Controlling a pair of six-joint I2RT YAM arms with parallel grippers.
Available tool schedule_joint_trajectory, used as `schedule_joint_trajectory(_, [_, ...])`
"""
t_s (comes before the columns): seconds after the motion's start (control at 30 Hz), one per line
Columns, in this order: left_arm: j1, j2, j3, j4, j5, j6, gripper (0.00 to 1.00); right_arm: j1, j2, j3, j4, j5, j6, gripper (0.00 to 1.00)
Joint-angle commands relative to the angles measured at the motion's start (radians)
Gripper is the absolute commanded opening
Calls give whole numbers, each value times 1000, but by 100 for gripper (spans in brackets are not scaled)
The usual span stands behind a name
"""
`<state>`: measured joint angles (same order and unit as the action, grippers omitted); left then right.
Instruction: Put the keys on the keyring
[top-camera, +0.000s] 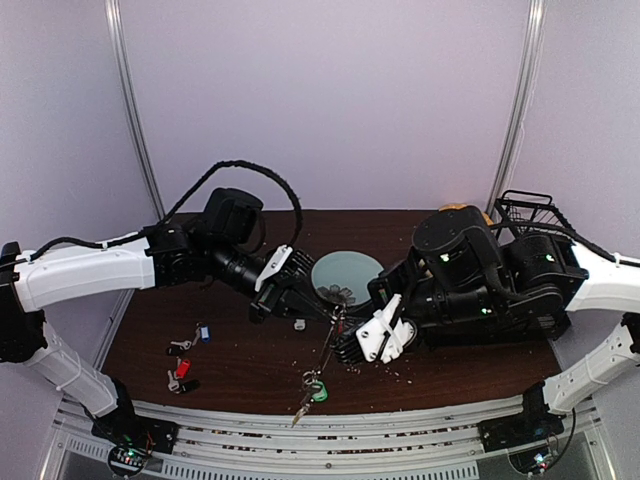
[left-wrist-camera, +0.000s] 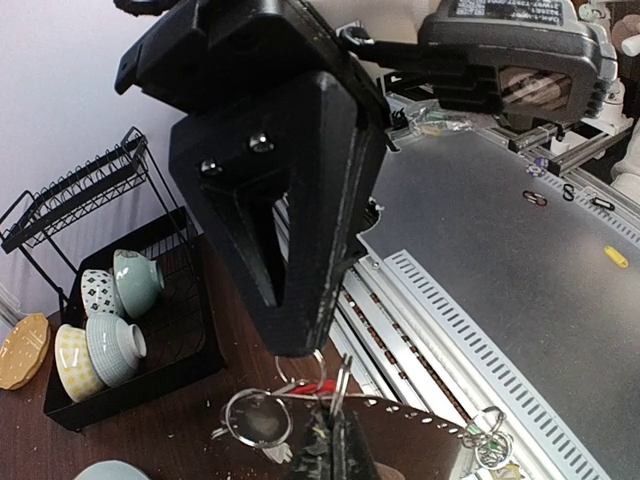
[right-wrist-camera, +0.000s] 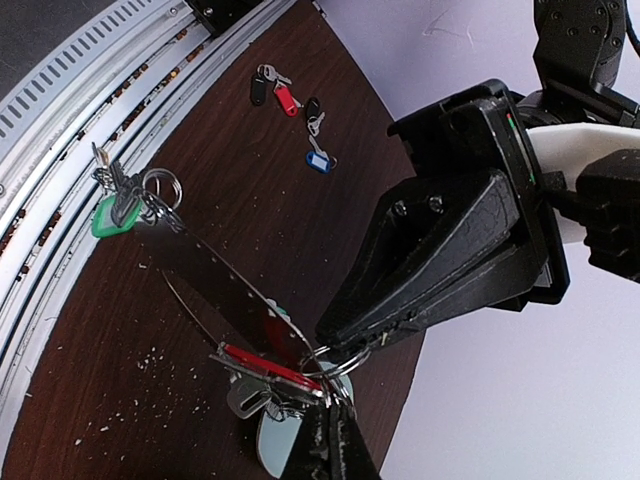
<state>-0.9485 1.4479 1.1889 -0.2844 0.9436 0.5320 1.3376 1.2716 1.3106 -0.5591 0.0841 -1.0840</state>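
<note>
The keyring (right-wrist-camera: 215, 270) hangs tilted above the table (right-wrist-camera: 250, 170), between the two arms. A green-tagged key (right-wrist-camera: 108, 215) dangles at its low end, near the table's front edge. A red-tagged key (right-wrist-camera: 262, 365) sits at its high end. There the left gripper (right-wrist-camera: 333, 342) and the right gripper (right-wrist-camera: 328, 415) meet tip to tip, both pinched tight on the thin wire. More loose keys (right-wrist-camera: 285, 98) lie well apart on the left, and a pale plate (top-camera: 345, 270) sits just behind.
</note>
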Motion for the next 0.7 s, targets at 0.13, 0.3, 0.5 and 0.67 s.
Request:
schedule_joint_trajectory(0.13, [8,-18,-8,69,18,-13,0,5,-31,15,10,31,25,0])
schedule_joint_trajectory(0.3, [10,-15,-8,73,26,-18,0,5,-43,10,-1,19,11,0])
schedule_joint_trajectory(0.5, [12,-12,-7,75,29,-21,0,9,-45,13,-3,0,12,0])
schedule_joint_trajectory(0.67, [14,-13,-9,77,29,-22,0,14,-41,10,9,-4,9,0])
